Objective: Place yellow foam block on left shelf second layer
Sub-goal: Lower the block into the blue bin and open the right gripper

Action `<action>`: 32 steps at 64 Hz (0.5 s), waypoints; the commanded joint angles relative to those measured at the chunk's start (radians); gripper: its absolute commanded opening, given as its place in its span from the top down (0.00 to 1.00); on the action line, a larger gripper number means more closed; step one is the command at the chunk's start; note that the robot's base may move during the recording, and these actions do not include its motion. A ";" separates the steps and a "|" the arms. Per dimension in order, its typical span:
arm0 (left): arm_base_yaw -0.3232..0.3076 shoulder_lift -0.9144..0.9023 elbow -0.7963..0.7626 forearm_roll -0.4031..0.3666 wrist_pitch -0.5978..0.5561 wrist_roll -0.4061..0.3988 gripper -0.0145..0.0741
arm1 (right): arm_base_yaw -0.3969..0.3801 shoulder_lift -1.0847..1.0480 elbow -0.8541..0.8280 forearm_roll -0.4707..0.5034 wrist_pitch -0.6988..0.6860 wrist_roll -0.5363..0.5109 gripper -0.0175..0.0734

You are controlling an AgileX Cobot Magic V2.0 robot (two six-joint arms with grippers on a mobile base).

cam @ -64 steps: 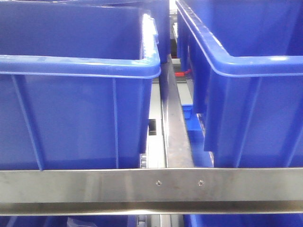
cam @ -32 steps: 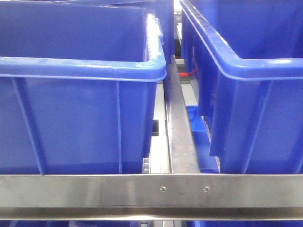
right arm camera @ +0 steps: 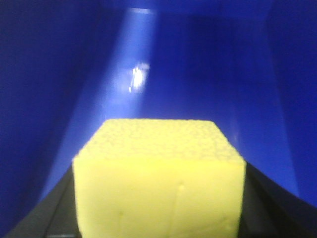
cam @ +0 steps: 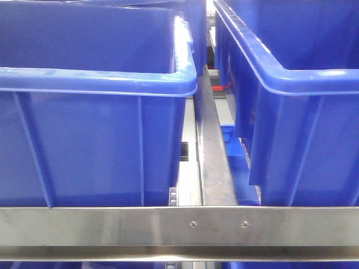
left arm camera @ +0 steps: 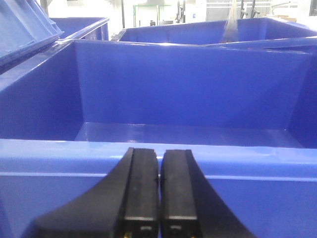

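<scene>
Yellow foam block [right arm camera: 158, 178] is filling the lower centre of the right wrist view, sitting clamped between the right gripper [right arm camera: 158, 208] jaws inside a blue bin [right arm camera: 208, 74]. The front view has shifted slightly over the last second and is now sitting steady, suggesting the base is settling. The left gripper [left arm camera: 158, 191] is hovering pressed together, empty, at another blue bin's rim [left arm camera: 247, 153]. The shelf placement is judged still ahead.
</scene>
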 commanded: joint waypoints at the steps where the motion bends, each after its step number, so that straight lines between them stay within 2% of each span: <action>1: -0.005 -0.018 0.027 -0.006 -0.082 -0.003 0.70 | -0.004 0.020 -0.040 -0.006 -0.164 -0.002 0.29; 9: -0.005 -0.018 0.027 -0.006 -0.082 -0.003 0.70 | -0.004 0.033 -0.040 -0.006 -0.173 0.000 0.25; 16: -0.005 -0.018 0.027 -0.006 -0.082 -0.003 0.70 | -0.004 0.033 -0.049 -0.003 -0.157 0.024 0.11; 32: -0.005 -0.018 0.027 -0.006 -0.082 -0.003 0.70 | -0.004 0.033 -0.126 0.003 -0.051 0.046 0.12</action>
